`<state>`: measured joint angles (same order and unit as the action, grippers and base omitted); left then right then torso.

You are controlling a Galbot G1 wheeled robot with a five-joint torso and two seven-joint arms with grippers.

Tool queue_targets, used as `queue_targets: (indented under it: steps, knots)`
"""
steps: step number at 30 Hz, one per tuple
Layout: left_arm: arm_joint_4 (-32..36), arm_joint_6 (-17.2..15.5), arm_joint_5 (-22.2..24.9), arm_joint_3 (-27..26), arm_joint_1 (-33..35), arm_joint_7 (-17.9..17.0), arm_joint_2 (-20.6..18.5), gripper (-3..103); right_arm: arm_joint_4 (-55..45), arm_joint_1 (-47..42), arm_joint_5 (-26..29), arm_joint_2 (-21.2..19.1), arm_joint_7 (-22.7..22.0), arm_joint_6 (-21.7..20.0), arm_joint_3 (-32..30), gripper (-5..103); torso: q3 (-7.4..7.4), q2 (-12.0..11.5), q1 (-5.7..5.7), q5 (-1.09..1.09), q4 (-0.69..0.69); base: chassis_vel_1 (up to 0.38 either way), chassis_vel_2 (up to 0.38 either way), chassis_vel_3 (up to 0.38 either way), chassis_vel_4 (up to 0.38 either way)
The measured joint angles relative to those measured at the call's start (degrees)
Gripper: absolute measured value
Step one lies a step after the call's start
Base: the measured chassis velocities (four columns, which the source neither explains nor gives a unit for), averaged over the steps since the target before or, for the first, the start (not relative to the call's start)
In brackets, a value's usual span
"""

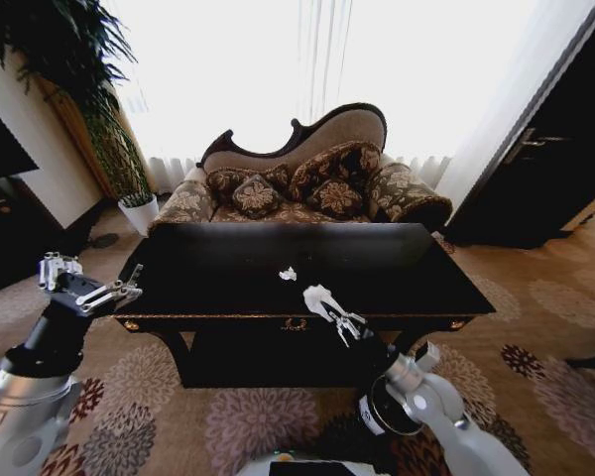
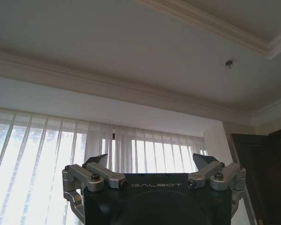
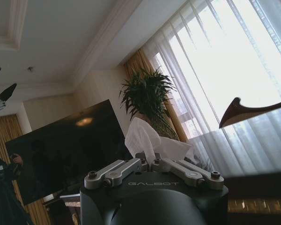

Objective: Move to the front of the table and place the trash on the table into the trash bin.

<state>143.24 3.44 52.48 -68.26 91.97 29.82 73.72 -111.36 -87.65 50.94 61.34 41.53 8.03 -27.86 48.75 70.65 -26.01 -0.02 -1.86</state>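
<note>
At frame centre, the right gripper (image 1: 320,298) pinches a white wad (image 1: 315,295) over the table's (image 1: 218,268) front edge. A scrap (image 1: 288,273) lies just above. Left gripper (image 1: 89,286), far left, stands wide.

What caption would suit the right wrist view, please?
Right gripper shut on a white paper wad beside the glossy table.

trash bin (image 1: 389,409) mostly hidden behind right arm, small white scrap (image 1: 288,274) unclear
</note>
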Motion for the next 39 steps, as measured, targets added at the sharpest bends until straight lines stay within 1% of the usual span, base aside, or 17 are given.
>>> queue_targets:
  steps: [5,6,9,11,14,15,18,20,24,25,29,30,31,35,36,37,39]
  knots:
    - [0.00,-0.37,0.02,1.15,-0.60,-0.61,0.14,100,4.27,-3.42,-2.96,6.11,8.64,2.68,-0.31,0,0.00,0.00,0.00,0.00,-0.01,0.000,0.000,0.000,0.000]
    - [0.00,-0.37,0.02,1.15,-0.60,-0.61,0.14,100,4.27,-3.42,-2.96,6.11,8.64,2.68,-0.31,0,0.00,0.00,0.00,0.00,-0.01,0.000,0.000,0.000,0.000]
    - [0.00,-0.36,-0.40,1.82,-0.76,-0.62,0.19,100,7.87,-4.35,-4.77,8.31,14.88,3.67,0.24,0,0.00,0.00,0.00,0.00,0.00,0.000,0.000,0.000,0.000]
    - [0.00,-0.34,-0.64,2.06,-0.78,-0.62,0.23,100,9.56,-4.10,-6.11,8.44,15.51,4.01,0.52,0,0.00,0.01,0.00,-0.01,-0.01,0.000,0.000,0.000,0.000]
    - [-0.01,-0.24,-1.04,2.58,-0.80,-0.62,0.35,100,16.36,-1.80,-11.33,8.39,15.59,4.53,1.10,0,0.00,0.00,0.00,0.01,0.00,0.000,0.000,0.000,0.000]
    - [-0.01,-0.24,-1.04,2.58,-0.80,-0.62,0.35,100,16.36,-1.80,-11.33,8.39,15.59,4.53,1.10,0,0.00,0.00,0.00,0.01,0.00,0.000,0.000,0.000,0.000]
    - [-0.01,-0.17,-1.03,2.19,-0.79,-0.61,0.19,100,24.33,0.87,-16.59,7.98,13.24,5.55,1.90,0,0.01,0.00,0.00,0.01,0.00,0.000,0.000,0.000,0.000]
    - [-0.01,-0.15,-1.01,2.08,-0.79,-0.61,0.17,100,26.11,1.50,-17.89,7.93,12.18,5.77,2.11,0,0.01,0.00,0.00,0.01,0.00,0.000,0.000,0.000,0.000]
    - [-0.01,-0.13,-1.21,2.22,-0.79,-0.61,0.42,100,30.39,3.43,-20.71,8.18,5.17,5.30,2.95,0,0.01,0.00,0.00,0.00,0.00,0.000,0.000,0.000,0.000]
    - [-0.01,-0.13,-1.21,2.22,-0.79,-0.61,0.42,100,30.39,3.43,-20.71,8.18,5.17,5.30,2.95,0,0.01,0.00,0.00,0.00,0.00,0.000,0.000,0.000,0.000]
    - [-0.01,0.05,-1.63,2.77,-0.49,-0.60,1.19,100,33.35,5.49,-23.46,9.43,-2.77,4.40,3.39,0,0.01,0.00,0.00,0.00,0.01,0.000,0.000,0.000,0.000]
    - [-0.01,0.05,-1.63,2.77,-0.49,-0.60,1.19,100,33.35,5.49,-23.46,9.43,-2.77,4.40,3.39,0,0.01,0.00,0.00,0.00,0.01,0.000,0.000,0.000,0.000]
    - [-0.01,0.07,-1.76,2.93,-0.50,-0.60,1.19,100,34.05,5.91,-24.54,9.86,-4.69,4.15,3.39,0,0.01,0.00,0.00,0.00,0.00,0.000,0.000,0.000,0.000]
    - [0.00,-0.33,-2.83,3.50,-0.68,-1.14,0.44,100,36.87,6.56,-32.17,10.93,-13.53,2.57,2.97,0,0.00,0.00,0.00,0.00,0.00,0.000,0.000,0.000,0.000]
    - [0.00,-0.33,-2.83,3.50,-0.68,-1.14,0.44,100,36.87,6.56,-32.17,10.93,-13.53,2.57,2.97,0,0.00,0.00,0.00,0.00,0.00,0.000,0.000,0.000,0.000]
    - [-0.01,-0.42,-2.92,3.63,-0.59,-1.19,0.44,100,38.12,6.78,-34.25,11.04,-15.54,2.46,2.76,0,0.01,0.00,0.00,0.00,-0.01,0.000,0.000,0.000,0.000]
    - [-0.01,-0.43,-3.00,3.58,-0.28,-1.22,0.48,100,40.70,7.35,-37.48,11.03,-16.79,3.21,2.30,0,0.01,0.00,0.00,0.00,0.00,0.000,0.000,0.000,0.000]
